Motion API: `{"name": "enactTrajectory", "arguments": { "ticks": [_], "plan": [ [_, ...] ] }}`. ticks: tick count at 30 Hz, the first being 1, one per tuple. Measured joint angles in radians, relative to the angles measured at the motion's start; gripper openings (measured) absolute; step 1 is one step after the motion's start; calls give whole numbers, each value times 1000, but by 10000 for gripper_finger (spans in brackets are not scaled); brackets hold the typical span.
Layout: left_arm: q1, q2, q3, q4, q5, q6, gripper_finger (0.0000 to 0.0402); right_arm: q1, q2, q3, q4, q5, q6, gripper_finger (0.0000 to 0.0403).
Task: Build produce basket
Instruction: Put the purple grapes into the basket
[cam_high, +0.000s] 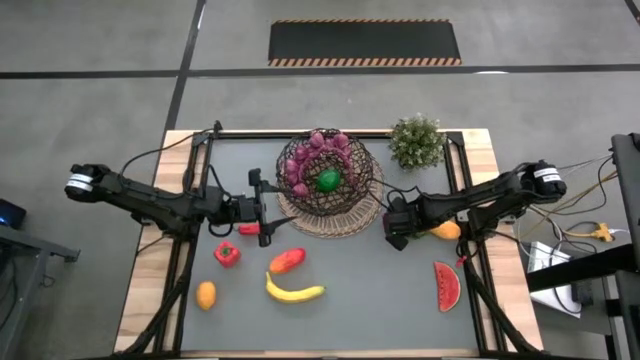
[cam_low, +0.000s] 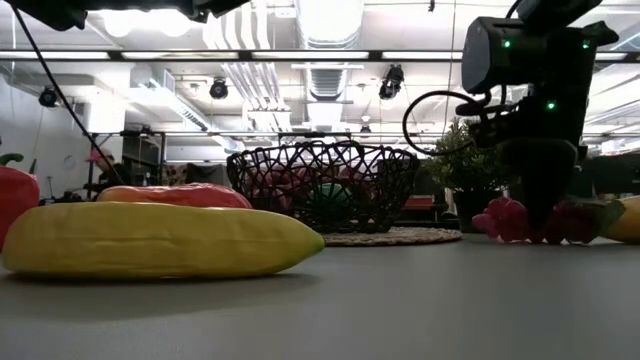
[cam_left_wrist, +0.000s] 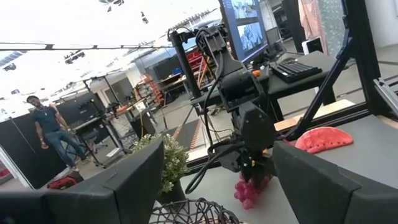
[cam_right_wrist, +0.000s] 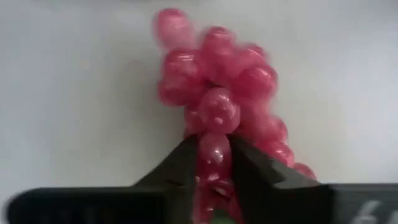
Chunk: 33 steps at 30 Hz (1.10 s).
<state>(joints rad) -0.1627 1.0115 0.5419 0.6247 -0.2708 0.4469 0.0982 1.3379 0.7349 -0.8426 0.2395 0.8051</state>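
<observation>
Right gripper (cam_right_wrist: 213, 163): clamped on grape bunch (cam_right_wrist: 217, 106), right of basket (cam_high: 328, 183).
Left gripper (cam_high: 262, 208): fingers apart, left of basket.

text: none legible | labels/brands/numbers: none | monitor (cam_left_wrist: 244, 23), upper middle of left wrist view: lit screen, content too small to read | signs: none readable

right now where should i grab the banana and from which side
Take the banana at its thick middle, jaws across its narrow width, coming straight down. It lies flat and tapers at both ends, and the red-orange fruit sits close beside it, so a side approach looks cramped. The left gripper is nearest.
</observation>
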Motion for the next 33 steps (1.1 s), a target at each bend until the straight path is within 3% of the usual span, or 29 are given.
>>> {"name": "enactTrajectory", "arguments": {
  "ticks": [4, 16, 27, 33],
  "plan": [
    [0, 0, -1, 3, 0, 6, 281, 0, -36, -2, -8, -4, -47, 20],
    [0, -31, -31, 57, -6, 71, 281, 0, -228, 105, -81, 0, -221, 14],
    [0, -118, -60, 73, -61, 112, 281, 0, -295, 353, -82, 156, -356, 13],
    [0, -127, -72, 73, -61, 127, 281, -1, -246, 446, 60, 293, -511, 12]
  ]
}}
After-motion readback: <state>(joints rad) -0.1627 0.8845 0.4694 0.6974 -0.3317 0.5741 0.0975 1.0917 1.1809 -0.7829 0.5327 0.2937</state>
